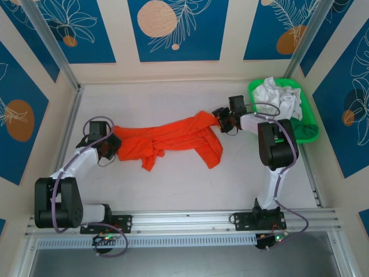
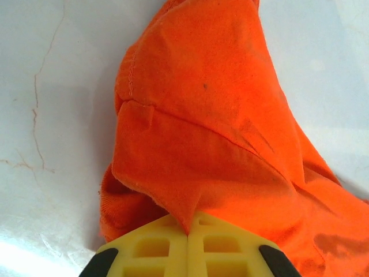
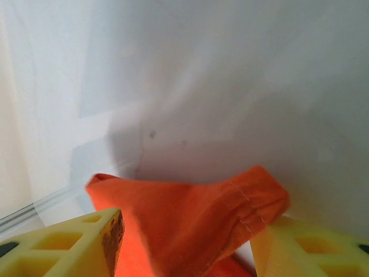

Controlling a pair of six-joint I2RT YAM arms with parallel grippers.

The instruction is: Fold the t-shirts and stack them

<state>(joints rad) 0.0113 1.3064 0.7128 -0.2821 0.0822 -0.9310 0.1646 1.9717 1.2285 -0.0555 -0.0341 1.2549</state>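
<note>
A: Where is the orange shirt (image 1: 167, 138)?

B: Mid-table (image 1: 173, 190), bunched into a long band running left to right, with 2 loose parts sagging toward the near edge.

A: Who has it?

B: The left gripper (image 1: 112, 144) is at its left end. In the left wrist view the yellow fingers (image 2: 155, 245) are pressed together with a fold of orange cloth pinched in the seam between them; the rest of the shirt spreads away over the white tabletop.

A: And the other end?

B: The right gripper (image 1: 222, 118) sits at the shirt's right end. Its fingers (image 3: 69, 242) stand wide apart, with a hemmed corner of the cloth lying between them (the stitching is plain to see) above the table.

A: The white shirt (image 1: 279, 98)?

B: Crumpled in the green tray (image 1: 308, 131) at the far right of the table, just behind the right arm and apart from the orange one.
</note>
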